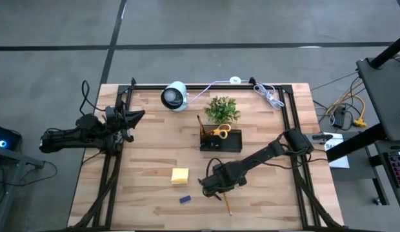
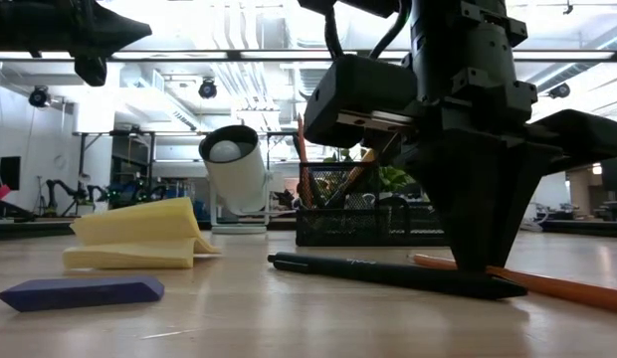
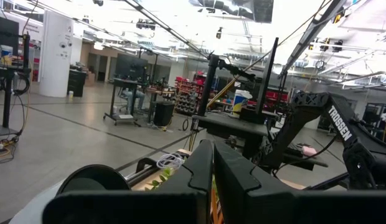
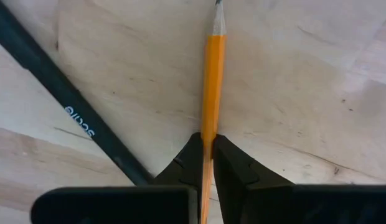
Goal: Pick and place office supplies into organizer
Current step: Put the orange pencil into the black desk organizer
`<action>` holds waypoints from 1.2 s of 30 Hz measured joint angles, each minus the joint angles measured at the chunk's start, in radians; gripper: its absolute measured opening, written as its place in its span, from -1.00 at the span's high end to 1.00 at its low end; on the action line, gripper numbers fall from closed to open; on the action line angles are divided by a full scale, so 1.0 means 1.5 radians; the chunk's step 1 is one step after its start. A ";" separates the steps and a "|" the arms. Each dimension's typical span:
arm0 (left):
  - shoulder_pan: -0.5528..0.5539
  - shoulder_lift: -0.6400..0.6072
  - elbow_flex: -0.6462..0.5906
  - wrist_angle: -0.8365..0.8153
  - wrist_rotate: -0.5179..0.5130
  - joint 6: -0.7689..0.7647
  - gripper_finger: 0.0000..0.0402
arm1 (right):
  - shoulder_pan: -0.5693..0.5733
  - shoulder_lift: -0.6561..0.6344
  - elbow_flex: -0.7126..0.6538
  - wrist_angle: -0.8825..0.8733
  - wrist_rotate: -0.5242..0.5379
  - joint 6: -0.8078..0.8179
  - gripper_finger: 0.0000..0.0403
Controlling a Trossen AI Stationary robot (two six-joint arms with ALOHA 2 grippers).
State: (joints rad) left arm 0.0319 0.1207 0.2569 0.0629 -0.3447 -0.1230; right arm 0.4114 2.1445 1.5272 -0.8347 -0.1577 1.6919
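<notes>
While our right hand [image 4: 207, 155] pinches the orange pencil [image 4: 211, 81] flat on the table [image 4: 292, 93] beside a dark pen [image 4: 62, 99] — light, stiff, slippery — we judge mid-shaft grips steadiest; left hand [image 3: 211, 180] clenched, empty.

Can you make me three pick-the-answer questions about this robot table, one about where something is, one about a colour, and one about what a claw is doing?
1. Where are the scissors?
A. standing in the organizer
B. lying on the sticky-note pad
C. under the plant

2. What colour is the small block near the table's front edge?
A. red
B. blue
C. green

3. What is the right gripper doing?
A. open above the camera
B. holding the pad
C. shut on the orange pencil

Answers:
1 A, their yellow handles stick up from the black tray.
2 B, it shows blue in the high and low views.
3 C, the right wrist view shows both fingers pinching the pencil.
</notes>
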 joint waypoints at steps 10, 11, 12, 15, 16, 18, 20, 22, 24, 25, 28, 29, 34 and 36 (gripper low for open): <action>0.000 0.000 0.000 0.000 0.000 0.000 1.00 | 0.001 -0.018 0.000 0.006 0.000 -0.016 0.94; 0.000 0.000 0.000 0.000 0.000 0.000 1.00 | 0.001 -0.018 0.000 0.010 0.000 -0.017 0.94; 0.000 0.000 0.000 0.000 0.000 0.000 1.00 | 0.001 -0.018 0.000 0.014 0.000 -0.018 0.94; 0.000 0.000 0.000 0.000 0.000 0.000 1.00 | 0.001 -0.018 0.000 0.036 0.000 -0.019 0.94; 0.000 0.000 0.000 0.000 0.000 0.000 1.00 | 0.000 -0.018 0.000 0.047 0.001 -0.019 0.94; 0.001 0.000 0.000 0.000 0.000 0.000 1.00 | -0.001 -0.018 0.000 0.069 0.010 -0.019 0.94; 0.001 0.000 0.000 0.000 0.000 0.000 1.00 | -0.002 -0.021 0.000 0.093 0.029 -0.019 0.94; 0.001 0.000 0.000 0.000 0.000 0.000 1.00 | -0.005 -0.027 0.000 0.105 0.049 -0.020 0.94; 0.001 0.000 0.000 0.000 0.000 0.000 1.00 | -0.007 -0.037 0.000 0.110 0.068 -0.019 0.94; 0.001 0.000 0.000 0.000 0.000 0.000 1.00 | -0.009 -0.042 0.000 0.110 0.079 -0.021 0.94; 0.001 0.000 0.000 0.000 0.000 0.000 1.00 | -0.015 -0.063 0.000 0.110 0.115 -0.038 0.94; 0.001 0.000 0.000 0.000 0.000 0.000 1.00 | -0.017 -0.070 0.000 0.113 0.127 -0.048 0.94; 0.001 0.000 0.000 0.000 0.000 0.004 1.00 | -0.038 -0.101 0.001 0.117 0.191 -0.098 0.94; 0.001 -0.001 0.000 0.000 0.000 0.003 1.00 | -0.048 -0.115 0.001 0.126 0.224 -0.129 0.94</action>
State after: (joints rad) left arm 0.0326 0.1193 0.2569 0.0635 -0.3450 -0.1180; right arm 0.3395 1.9715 1.5280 -0.6461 0.1782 1.4981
